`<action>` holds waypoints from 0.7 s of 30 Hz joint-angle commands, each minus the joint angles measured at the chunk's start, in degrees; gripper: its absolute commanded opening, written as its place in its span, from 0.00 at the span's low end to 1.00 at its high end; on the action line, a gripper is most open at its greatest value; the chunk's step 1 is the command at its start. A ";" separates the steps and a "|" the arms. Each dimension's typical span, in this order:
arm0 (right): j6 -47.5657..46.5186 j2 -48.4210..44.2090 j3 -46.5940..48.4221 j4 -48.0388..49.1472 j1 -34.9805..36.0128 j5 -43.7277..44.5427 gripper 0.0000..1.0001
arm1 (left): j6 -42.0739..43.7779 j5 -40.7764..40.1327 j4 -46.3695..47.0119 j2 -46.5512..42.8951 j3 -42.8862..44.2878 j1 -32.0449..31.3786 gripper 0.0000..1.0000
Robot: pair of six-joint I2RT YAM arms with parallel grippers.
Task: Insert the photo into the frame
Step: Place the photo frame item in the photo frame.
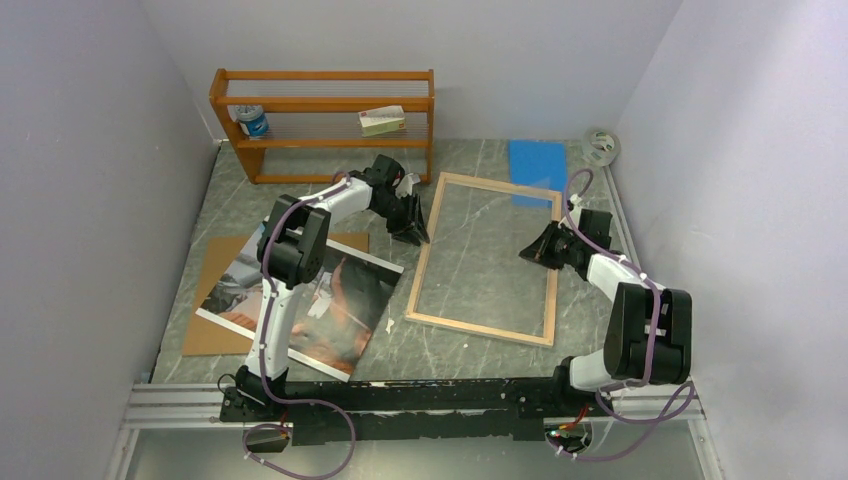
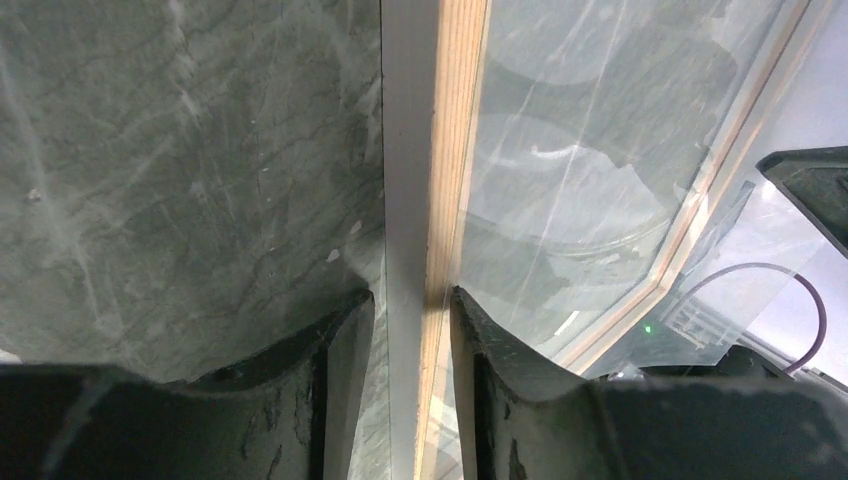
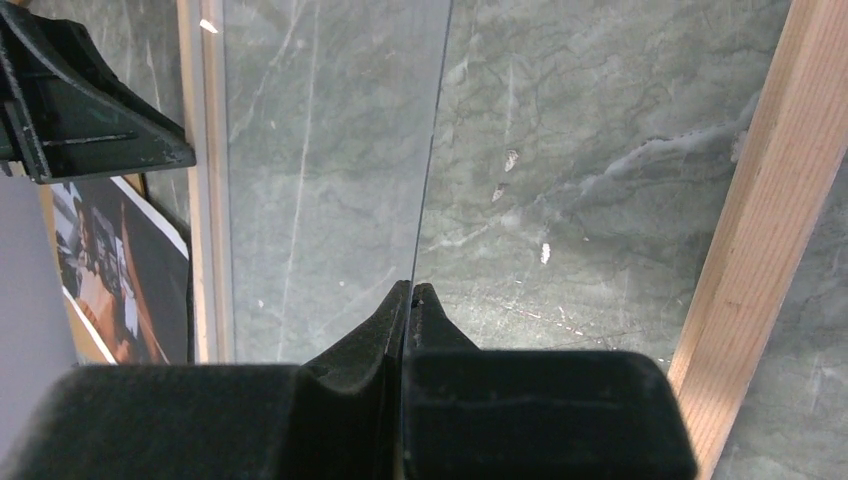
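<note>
Top external: frame lies wood side up, long axis 12-to-6; photo lies face-up at its 9 o'clock, nearer the left gripper.
Left wrist: left gripper straddling the frame's 9 o'clock rail. Right wrist: right gripper pinched shut on the glass pane edge.

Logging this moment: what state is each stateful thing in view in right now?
frame: lying wood reverse up, no photo in it.
glass pane: one edge pinched, apart from the frame's right rail.
photo: image up on the brown board, outside the frame.
left tool: straddles the frame's left rail; grip unclear.
right tool: shut on the glass pane.
</note>
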 commanded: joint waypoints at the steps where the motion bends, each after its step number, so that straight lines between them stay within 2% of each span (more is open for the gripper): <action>1: -1.83 -3.48 0.85 3.48 -0.21 -0.79 0.01 | 3.35 -9.49 -5.35 7.02 -2.28 -1.68 0.42; 16: -1.49 -5.81 -0.26 5.61 -0.12 -1.96 0.02 | 3.45 -10.19 -6.78 8.35 -1.72 -1.86 0.43; 21: -2.12 -5.98 0.37 5.36 -0.12 -0.38 0.02 | 3.81 -10.20 -6.97 8.67 -1.57 -2.02 0.47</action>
